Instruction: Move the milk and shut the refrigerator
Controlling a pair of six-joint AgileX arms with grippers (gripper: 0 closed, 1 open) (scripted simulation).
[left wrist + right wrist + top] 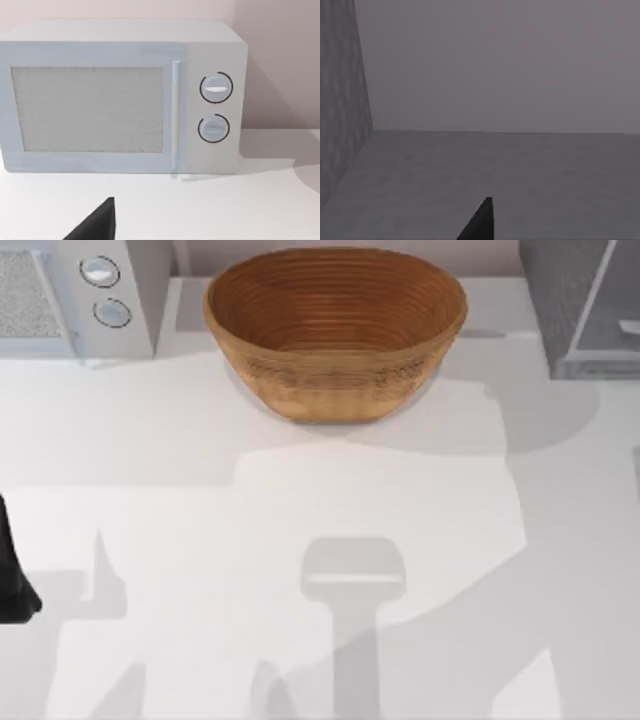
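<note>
From above I see the white table [300, 540], a brown woven basket [335, 330] at the back middle, a light grey box with two round knobs [90, 295] in the back left corner, and the refrigerator [580, 305] in the back right corner, its speckled dark grey side next to a pale translucent door panel that angles out from the body. My left arm [12, 575] is a dark shape at the table's left edge, well away from the basket and from the refrigerator. The left wrist view gives what the top view lacks: the knobbed box face-on, with its mesh window, vertical handle and both dials, sitting on the table against the wall, and one dark fingertip of the left gripper [95, 222] well short of it. One tip alone, so I cannot tell how the left jaws stand. The right wrist view is dim grey: a speckled wall, apparently the refrigerator's, along one side, a flat grey floor and back wall, and one dark fingertip of the right gripper [480, 220] well away from that wall. Right jaw state I also cannot tell. I cannot make out the milk, so I cannot place it against either gripper.
</note>
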